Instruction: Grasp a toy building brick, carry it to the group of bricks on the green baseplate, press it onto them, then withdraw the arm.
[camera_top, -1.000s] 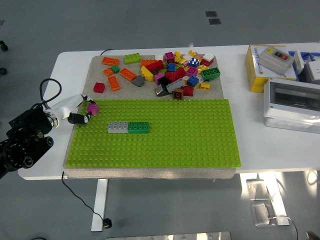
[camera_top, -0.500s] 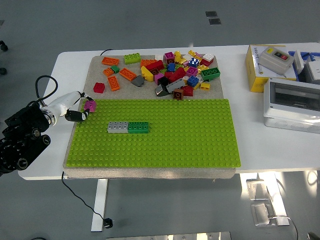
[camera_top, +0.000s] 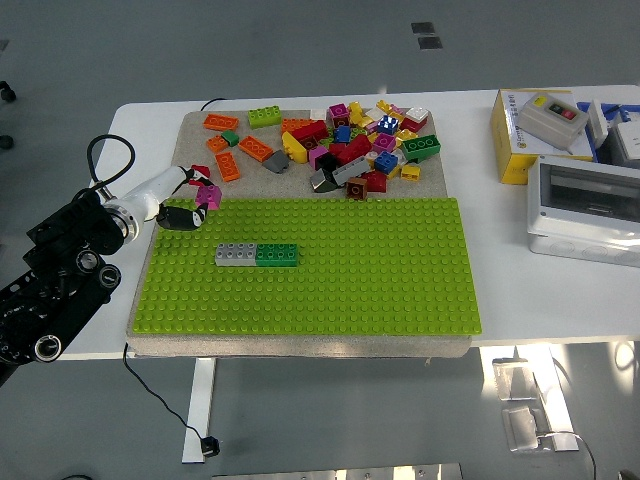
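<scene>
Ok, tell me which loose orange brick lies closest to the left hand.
The orange brick just beyond the left hand, beside the red brick. The other orange ones lie farther back.

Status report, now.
Left robot hand shut on pink brick, at baseplate left edge. Grey-green brick pair ahead, path open. Right hand out of view.

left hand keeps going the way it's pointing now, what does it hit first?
The left hand, shut on a magenta brick, points right and slightly away. Likely first contact is the loose pile, perhaps the dark bricks near its front edge; depth and height are unclear.
</scene>
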